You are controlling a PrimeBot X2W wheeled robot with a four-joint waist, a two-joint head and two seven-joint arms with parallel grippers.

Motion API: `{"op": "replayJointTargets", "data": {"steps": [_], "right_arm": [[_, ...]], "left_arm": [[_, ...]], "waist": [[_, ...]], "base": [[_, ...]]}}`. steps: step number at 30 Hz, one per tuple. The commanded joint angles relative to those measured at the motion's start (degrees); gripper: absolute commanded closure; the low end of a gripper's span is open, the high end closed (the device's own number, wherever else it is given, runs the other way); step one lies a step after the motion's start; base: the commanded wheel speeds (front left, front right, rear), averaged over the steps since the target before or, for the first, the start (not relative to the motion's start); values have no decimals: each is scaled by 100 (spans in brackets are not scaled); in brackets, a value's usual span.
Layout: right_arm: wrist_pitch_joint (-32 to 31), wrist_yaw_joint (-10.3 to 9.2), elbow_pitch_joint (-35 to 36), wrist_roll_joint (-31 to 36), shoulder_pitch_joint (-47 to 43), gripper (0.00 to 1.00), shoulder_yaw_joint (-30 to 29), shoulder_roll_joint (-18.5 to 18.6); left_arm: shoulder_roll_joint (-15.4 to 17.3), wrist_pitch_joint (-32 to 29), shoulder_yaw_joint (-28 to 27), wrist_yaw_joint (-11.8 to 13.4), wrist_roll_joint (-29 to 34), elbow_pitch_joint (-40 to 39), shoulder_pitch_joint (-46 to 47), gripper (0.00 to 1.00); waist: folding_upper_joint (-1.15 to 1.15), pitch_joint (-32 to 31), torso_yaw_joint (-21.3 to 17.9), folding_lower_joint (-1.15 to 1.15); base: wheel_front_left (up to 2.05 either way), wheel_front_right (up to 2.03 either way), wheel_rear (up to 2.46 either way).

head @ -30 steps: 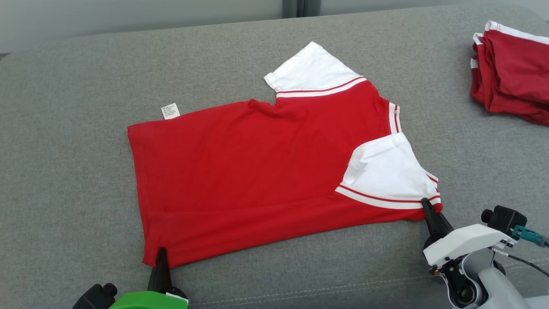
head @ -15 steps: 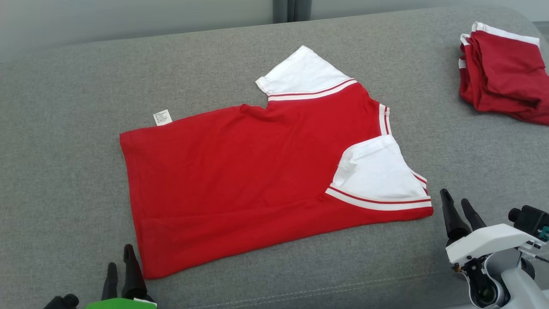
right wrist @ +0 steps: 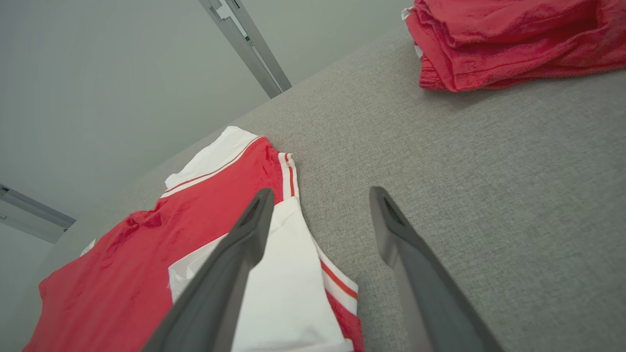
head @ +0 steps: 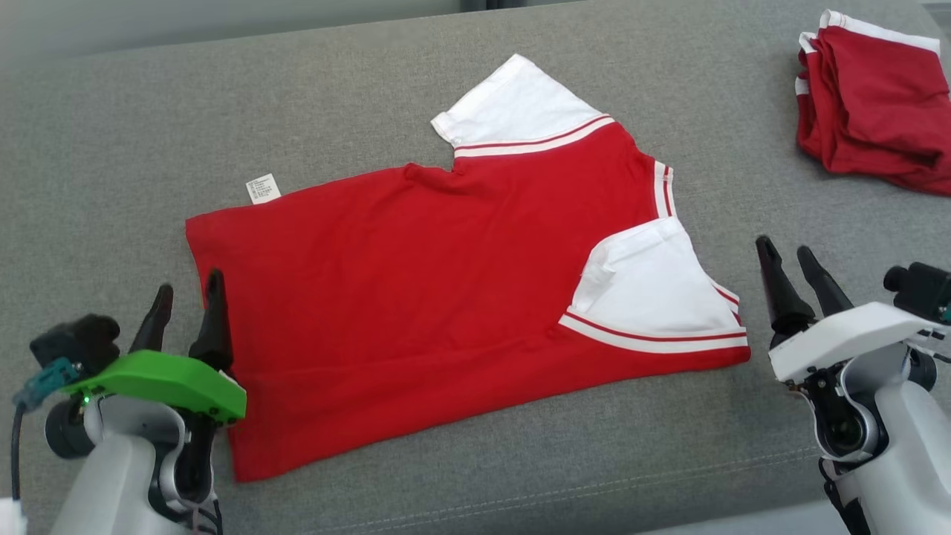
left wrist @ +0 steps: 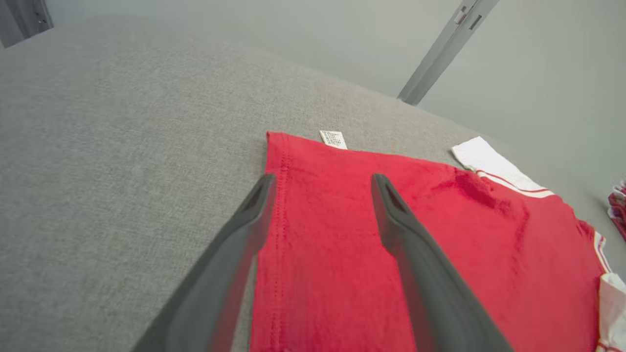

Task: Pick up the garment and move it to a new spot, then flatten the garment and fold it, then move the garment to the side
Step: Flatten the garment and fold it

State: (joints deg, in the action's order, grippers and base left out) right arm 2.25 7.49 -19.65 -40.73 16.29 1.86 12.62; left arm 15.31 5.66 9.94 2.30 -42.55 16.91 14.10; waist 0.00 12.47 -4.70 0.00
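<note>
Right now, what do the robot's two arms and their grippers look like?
Both grippers end in two long, dark, tapered fingers. The left gripper wears a bright green cover; the right gripper wears a white cover. Each carries a black camera block and sits on a pale grey forearm; the left one trails a teal plug and black cable.

The garment [head: 416,297] lies spread across the middle of the cushion [head: 111,148], hem end left, collar end right. One sleeve [head: 513,104] juts out on the far side, and the other sleeve [head: 646,290] is folded in over the body at the near right. A label [head: 263,188] pokes out at the far left edge. Far right, well apart, sits a stack of folded clothes [head: 869,104]. The left gripper [head: 190,284] is at the hem on the near left. The right gripper [head: 781,247] is just right of the folded sleeve.
</note>
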Motion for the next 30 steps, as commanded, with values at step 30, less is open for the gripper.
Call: {"op": "replayJointTargets", "data": {"steps": [30], "right_arm": [[-254,0,627,-44,1031,0,692,191]], "left_arm": [[775,-1623,833,-36,853,2187,2818,0]], "waist": [[0,1333,-172,0]], "base": [[0,0,0]]}}
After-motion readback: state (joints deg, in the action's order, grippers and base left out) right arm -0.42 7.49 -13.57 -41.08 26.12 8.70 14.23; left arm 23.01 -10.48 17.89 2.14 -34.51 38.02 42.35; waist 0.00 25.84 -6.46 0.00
